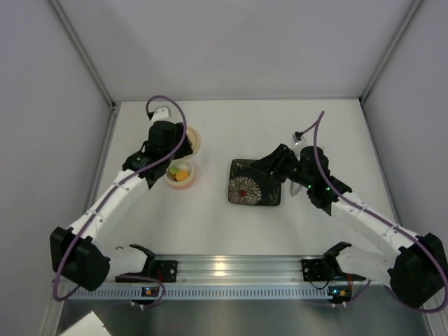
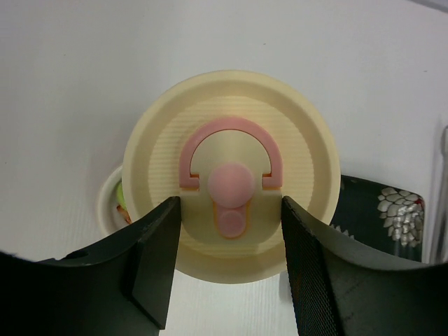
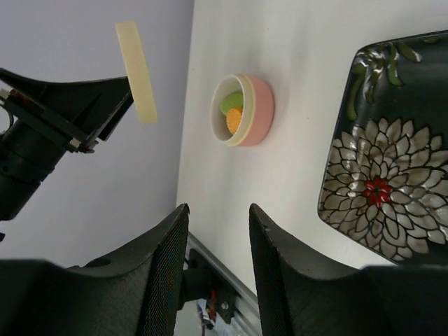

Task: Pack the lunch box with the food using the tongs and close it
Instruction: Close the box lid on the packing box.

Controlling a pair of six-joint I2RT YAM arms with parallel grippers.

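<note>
Top external view: the step in hand looks like closing, since food is in the box and the lid is in the air. Far left of the plate [image 1: 255,183], the left end effector [image 2: 231,210] is clamped on the cream lid [image 2: 231,105], fingers pressing opposite sides of its raised centre, pink handle face toward the wrist camera. The lid is raised off the worktop [image 1: 280,126] and not yet over the box. The lunch box [image 1: 180,175] sits just left of the plate, open, with orange and green food [image 3: 233,112] inside; the cream piece isn't visible. To do it well, centre the lid over the box rim, level it flat, lower it straight, press until seated and only then let go. An off-centre drop would likely tip or shove the light tub. At the plate's right edge the right end effector [image 3: 218,210] hovers, jaws partly apart, nothing seen between them. Tongs not made out for sure.
</note>
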